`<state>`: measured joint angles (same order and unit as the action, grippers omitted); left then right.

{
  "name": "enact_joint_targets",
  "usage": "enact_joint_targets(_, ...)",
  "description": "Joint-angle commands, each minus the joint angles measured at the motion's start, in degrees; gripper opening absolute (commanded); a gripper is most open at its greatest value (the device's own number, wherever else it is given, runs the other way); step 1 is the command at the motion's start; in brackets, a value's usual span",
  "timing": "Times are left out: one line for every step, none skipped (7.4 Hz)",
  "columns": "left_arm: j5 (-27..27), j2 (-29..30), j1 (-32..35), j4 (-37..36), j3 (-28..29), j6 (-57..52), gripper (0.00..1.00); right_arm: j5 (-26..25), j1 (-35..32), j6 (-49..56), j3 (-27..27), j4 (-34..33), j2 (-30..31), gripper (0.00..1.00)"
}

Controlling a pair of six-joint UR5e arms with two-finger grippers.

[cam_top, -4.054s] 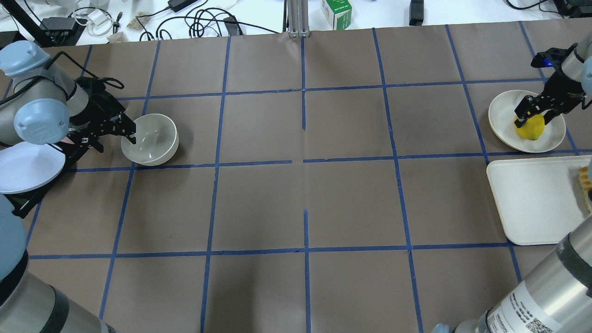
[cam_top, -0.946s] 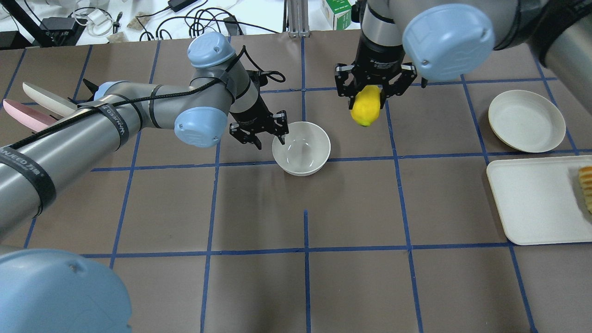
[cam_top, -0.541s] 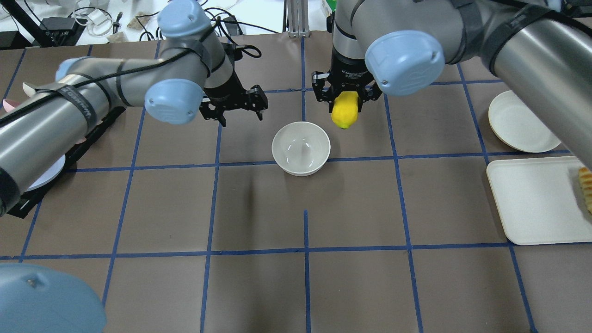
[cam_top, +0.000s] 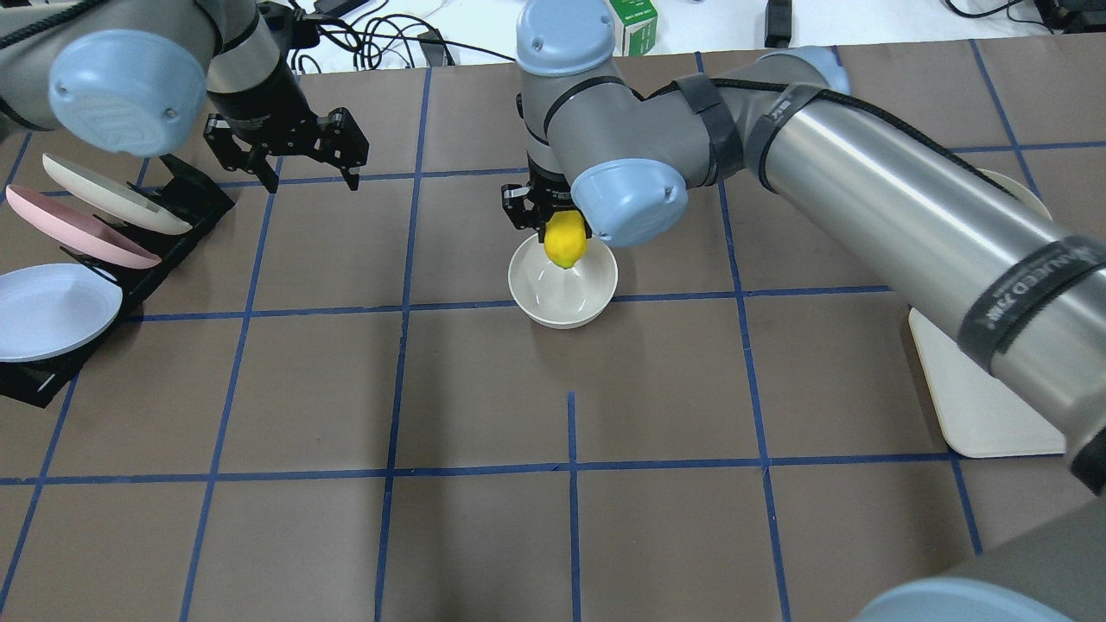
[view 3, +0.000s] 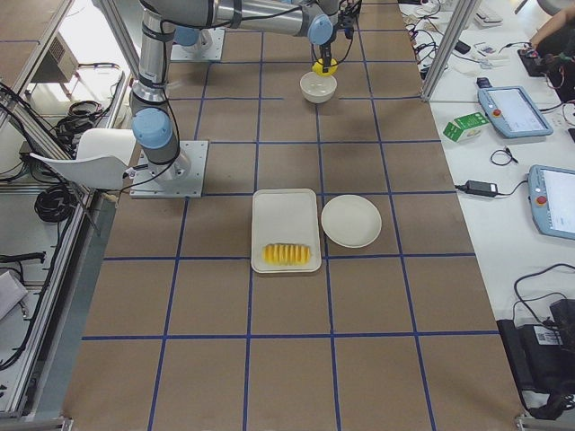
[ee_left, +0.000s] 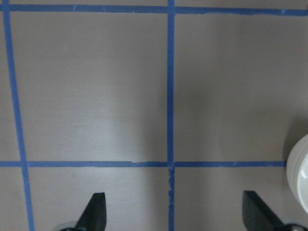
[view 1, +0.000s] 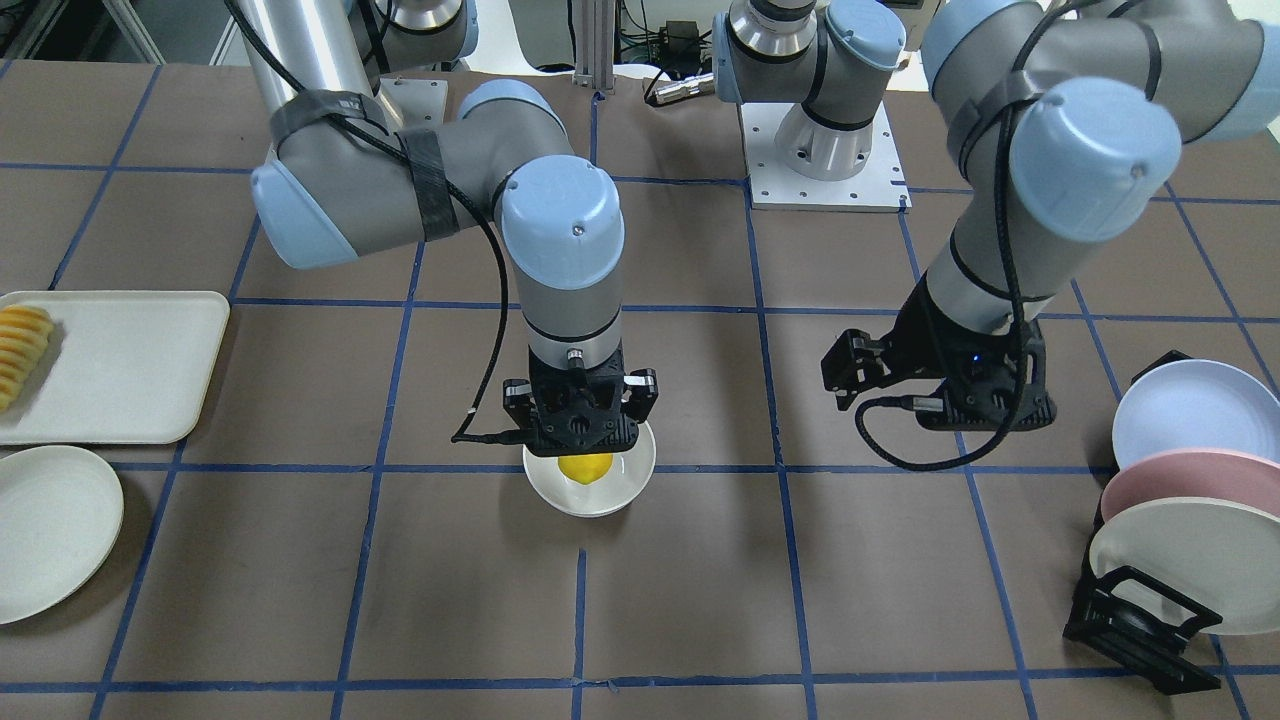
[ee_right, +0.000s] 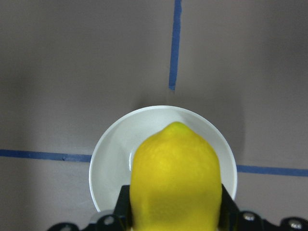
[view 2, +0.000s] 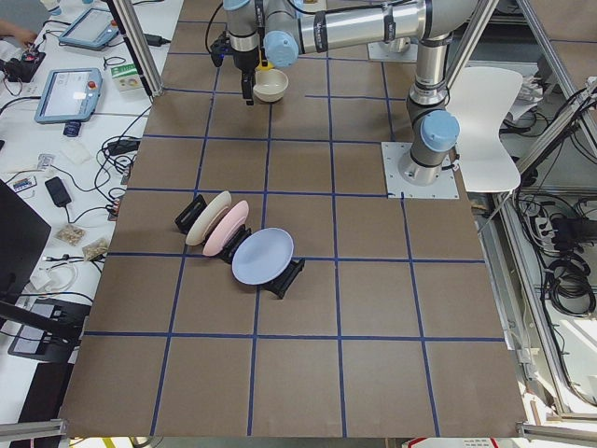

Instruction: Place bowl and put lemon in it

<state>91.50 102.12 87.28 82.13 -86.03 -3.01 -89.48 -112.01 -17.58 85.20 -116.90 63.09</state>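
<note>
Brown paper gridded with blue tape covers the bench [cam_top: 484,389], and all the action sits near its middle. The right end effector [view 1: 583,440] is clamped on the lemon [cam_top: 565,242], pinching its sides, with the pointed tip aimed straight down. Directly beneath it stands the bowl [cam_top: 562,316], upright and glossy off-white, resting on the bench right across a blue tape line. From the right wrist camera the lemon fills the centre of the bowl's opening. From across the bench its lower end shows inside the rim. Whether it touches the bowl's inner wall, I can't tell.

Over on the other side, the left end effector [cam_top: 311,173] hangs well apart from the bowl, fingers spread wide with nothing between them and bare paper and tape beneath. Just beside it, a black rack [cam_top: 194,203] holds pastel plates [cam_top: 60,307] on edge. At the robot's right end of the bench lies a cream tray [view 1: 120,370] carrying ridged yellow slices [view 1: 20,345], with a flat cream plate [view 1: 50,530] next to it.
</note>
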Motion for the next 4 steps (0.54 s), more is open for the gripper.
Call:
enact_joint_targets(-0.09,-4.89,0.34,3.11,-0.53,0.54,1.0,-0.08,-0.66,-0.17,1.8,-5.52,-4.2,0.11)
enact_joint_targets(-0.18,-6.82,0.35,4.34,-0.8,0.81,1.0,-0.08,-0.67,0.0,3.03,-5.53,-4.2,0.12)
enact_joint_targets(-0.35,-8.76,0.43,6.27,-0.89,0.81,1.0,-0.08,-0.67,0.44,5.04,-5.88,-4.12,0.12)
enact_joint_targets(-0.35,-10.26,0.43,7.94,-1.5,0.81,1.0,-0.43,-0.67,0.53,6.46,-8.32,-4.2,0.15)
